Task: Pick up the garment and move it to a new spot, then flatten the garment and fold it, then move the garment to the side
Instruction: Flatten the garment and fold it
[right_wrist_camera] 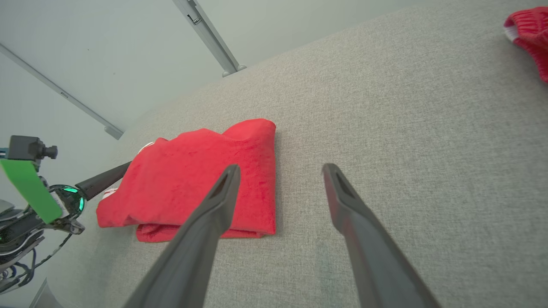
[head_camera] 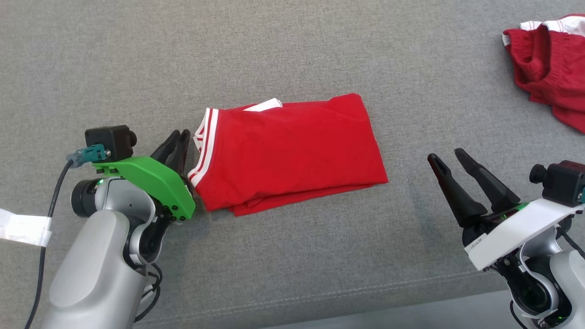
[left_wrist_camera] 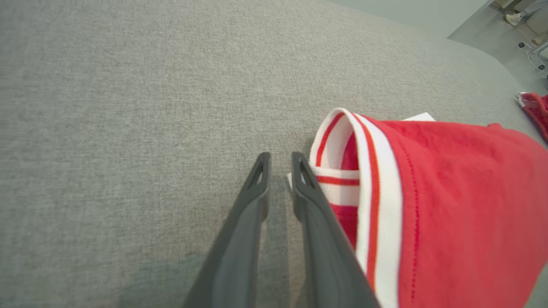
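Two dark fingers of the left gripper point(head_camera: 179, 133) point(left_wrist_camera: 280, 156) stand close together with a narrow slit between them, and the wrist view shows bare grey cloth through that slit, so they hold nothing. Just beside the right-hand finger point(left_wrist_camera: 317, 214), touching or nearly so, lies the white-and-red striped trim point(head_camera: 203, 151) point(left_wrist_camera: 376, 192) of the folded red garment point(head_camera: 292, 151) point(left_wrist_camera: 462, 205) point(right_wrist_camera: 205, 184).

The garment rests flat on the grey upholstered surface point(head_camera: 292, 45), a neat stack of layers – its striped edge toward the left gripper, its plain folded edge toward the right one. A small white tag point(head_camera: 265, 105) peeks out at the far edge.

The right gripper point(head_camera: 445, 155) point(right_wrist_camera: 280, 167) is spread wide and empty, above the surface and apart from the garment's plain edge; in its wrist view the garment lies ahead and to the left of its fingers.

Well beyond the right gripper, further to its right, a second red garment point(head_camera: 548, 64) point(right_wrist_camera: 528, 34) point(left_wrist_camera: 535, 109) lies crumpled – white trim showing at its top.
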